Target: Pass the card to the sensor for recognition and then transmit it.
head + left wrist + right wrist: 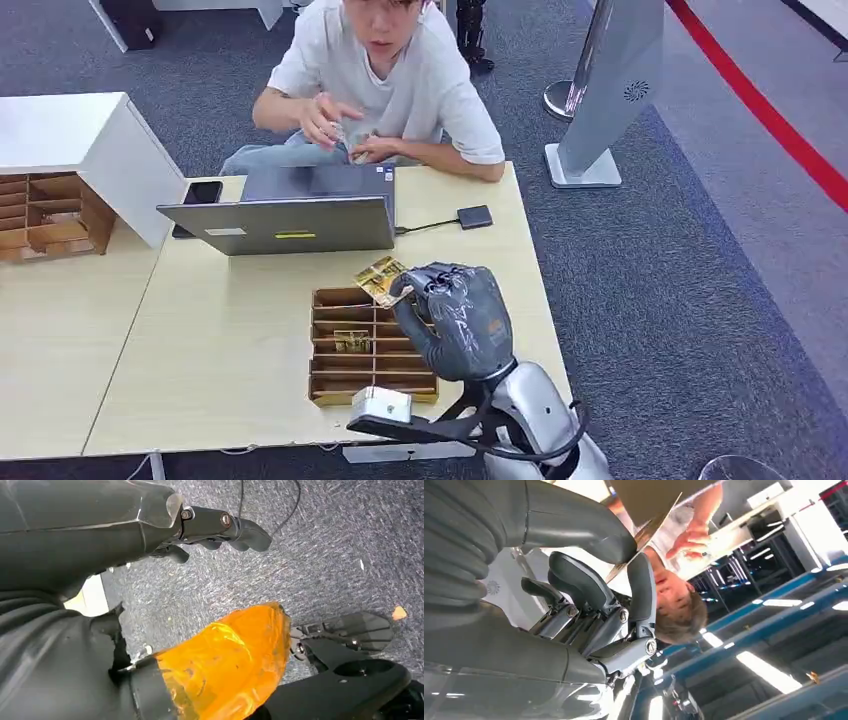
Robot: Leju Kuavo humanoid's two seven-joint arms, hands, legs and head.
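Pinching a thin gold-patterned card (380, 279) between its thick grey thumb and a dark finger, the right hand (455, 315) hovers above the far end of a slotted wooden card rack (345, 375). The card tilts up toward the laptop (285, 222), its flat face glossy and printed; in the right wrist view the card (649, 527) appears edge-on as a thin tan sheet clamped between thumb and finger. The hand's back is covered in a wrinkled, shiny grey plastic wrap, and the forearm below it is smooth silver.

The rack is a rectangular box of pale wood divided by thin slats; another small gold card (352, 342) lies in one middle slot, its print too small to read. The right hand hides the rack's far right corner. A small silver box (380, 404) on the right arm's black mount hangs over the rack's near edge.

Across the light wood-grain table a person (385, 75) in a white shirt sits behind the grey laptop. A small dark square device (475, 216) on a cable lies just beside the laptop.

The left hand (215, 530) hangs over speckled grey carpet, its dark fingers open with nothing in them.
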